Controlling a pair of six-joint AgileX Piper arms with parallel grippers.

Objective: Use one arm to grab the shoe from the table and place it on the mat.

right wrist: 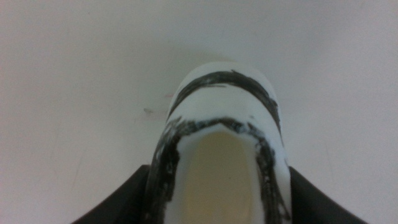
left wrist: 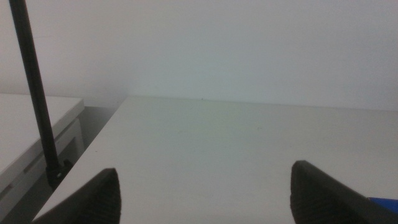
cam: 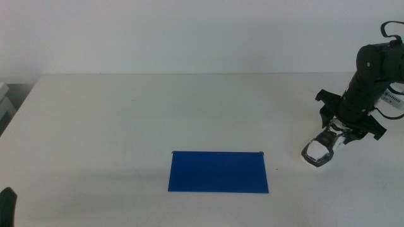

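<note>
Step in hand: grasp. Shoe [cam: 317, 151] lay on counter [cam: 158, 113], right of mat [cam: 218, 171], apart from it. Right hand [cam: 332, 140] straddled shoe, jaws against both sides, apparently gripping. Left hand [left wrist: 205, 196] idle, jaws wide, beyond mat's left. Next, judged: lift clear, carry leftward over mat, lower.

Bright, even, diffuse light; faint shadows on the table [cam: 158, 113]. Both wrist views look soft, the shoe [right wrist: 224, 155] blurred.
</note>
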